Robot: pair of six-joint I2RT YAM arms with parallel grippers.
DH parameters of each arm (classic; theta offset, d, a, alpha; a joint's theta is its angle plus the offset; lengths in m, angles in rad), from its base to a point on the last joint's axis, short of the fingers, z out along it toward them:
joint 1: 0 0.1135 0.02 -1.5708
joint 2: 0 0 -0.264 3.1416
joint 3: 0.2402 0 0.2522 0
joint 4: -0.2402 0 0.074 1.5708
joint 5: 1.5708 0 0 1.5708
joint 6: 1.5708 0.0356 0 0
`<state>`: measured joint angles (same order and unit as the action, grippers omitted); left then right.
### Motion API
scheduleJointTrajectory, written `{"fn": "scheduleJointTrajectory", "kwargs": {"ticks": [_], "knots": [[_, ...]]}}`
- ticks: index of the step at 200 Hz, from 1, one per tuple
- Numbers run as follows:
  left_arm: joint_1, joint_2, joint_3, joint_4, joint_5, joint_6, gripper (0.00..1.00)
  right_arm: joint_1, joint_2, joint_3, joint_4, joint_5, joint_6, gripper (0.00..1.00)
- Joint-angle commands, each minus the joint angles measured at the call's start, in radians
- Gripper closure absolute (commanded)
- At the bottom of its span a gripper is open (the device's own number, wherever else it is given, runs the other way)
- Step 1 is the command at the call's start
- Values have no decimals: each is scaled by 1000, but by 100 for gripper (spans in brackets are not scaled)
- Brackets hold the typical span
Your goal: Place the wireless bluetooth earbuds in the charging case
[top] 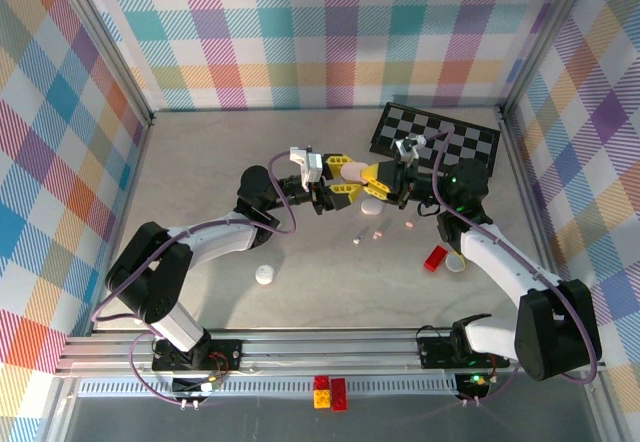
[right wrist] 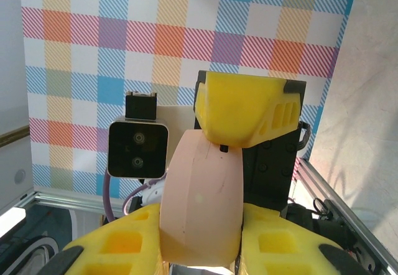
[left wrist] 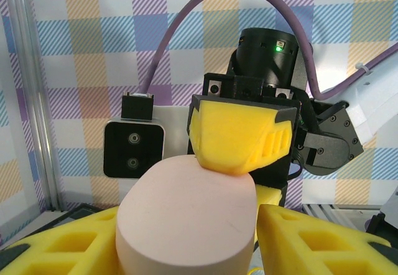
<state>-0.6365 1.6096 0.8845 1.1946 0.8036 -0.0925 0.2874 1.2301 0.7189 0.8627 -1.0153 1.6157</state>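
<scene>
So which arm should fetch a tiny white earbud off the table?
Left, probably: the right gripper pinches the pale pink rounded case; the left gripper seems to flank it loosely; the earbuds lie near both.

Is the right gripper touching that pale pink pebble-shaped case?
Touching. The left wrist view shows a yellow jaw of the right gripper pressed onto the top of the pale pink pebble-shaped case, no gap.

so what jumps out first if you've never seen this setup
A pale pink case sits mid-scene between the left gripper and the right gripper, which meet head-on. At the back right lies a black-and-white checkered board, and tiny earbuds lie scattered in front of the grippers.
</scene>
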Motion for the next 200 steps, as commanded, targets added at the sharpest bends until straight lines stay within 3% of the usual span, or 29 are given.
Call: {"fn": "scheduleJointTrajectory", "kwargs": {"ticks": [1,95,134,200], "knots": [[-9,7,17,69,35,-13,47,5,8,7,65,17,2,100],[2,4,-3,94,15,-16,44,4,2,-1,93,30,16,100],[23,-1,-10,114,31,-42,49,4,-9,-3,76,33,-1,100],[24,-10,-24,99,36,-31,45,4,-7,1,88,42,8,100]]}}
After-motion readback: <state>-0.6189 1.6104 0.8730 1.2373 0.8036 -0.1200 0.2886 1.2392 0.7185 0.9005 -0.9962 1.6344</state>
